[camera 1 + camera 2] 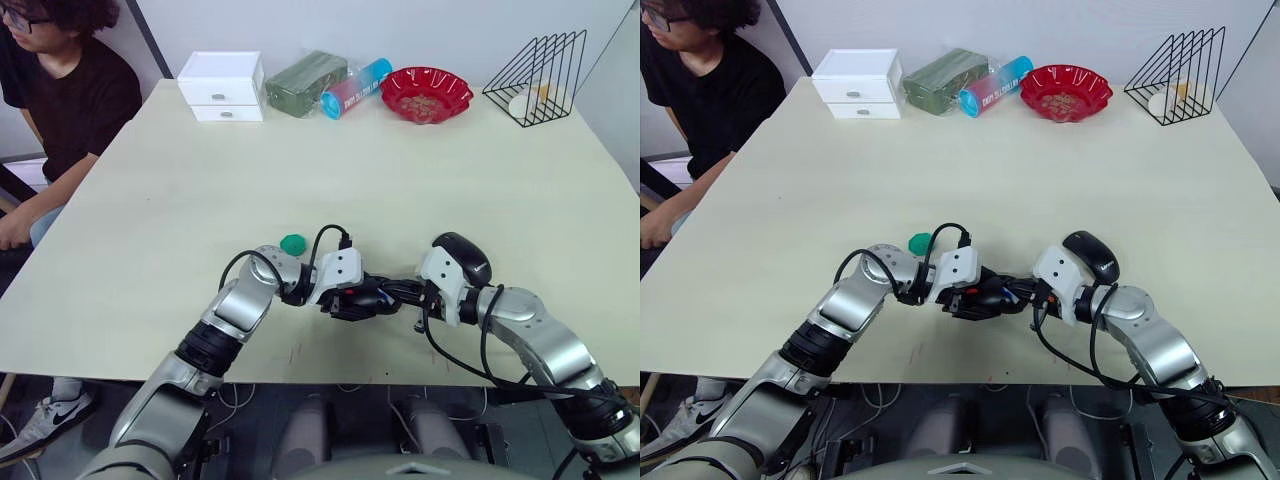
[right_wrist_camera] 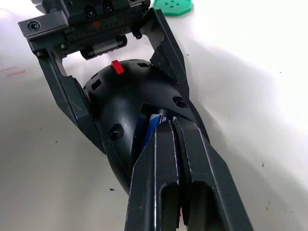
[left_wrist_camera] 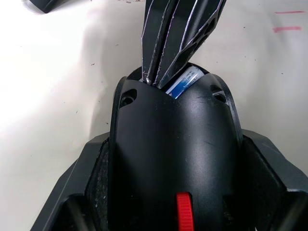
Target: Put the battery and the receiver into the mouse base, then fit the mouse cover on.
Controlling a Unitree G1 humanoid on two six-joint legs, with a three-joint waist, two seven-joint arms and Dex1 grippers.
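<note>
The mouse base sits clamped between the two fingers of the left gripper, one finger pressed on each flank of the black body, with the red scroll wheel lying back toward that gripper's palm. From the opposite end the right gripper reaches in with its fingers pressed together, their tips poking into the open compartment at the rear of the base. The battery, white with a blue end, lies inside that compartment, right at those closed fingertips and seemingly touching them; whether it is fully seated cannot be told. The mouse cover, a glossy black shell, rests on the table just behind the right wrist, away from the fingertips and apart from the base. A small green dish sits on the table beyond the left gripper, near its wrist and clear of its fingers. The receiver cannot be made out. Along the far edge of the table stand a white drawer box, a red bowl and a black wire rack. A person in a black shirt sits at the table's left side.
</note>
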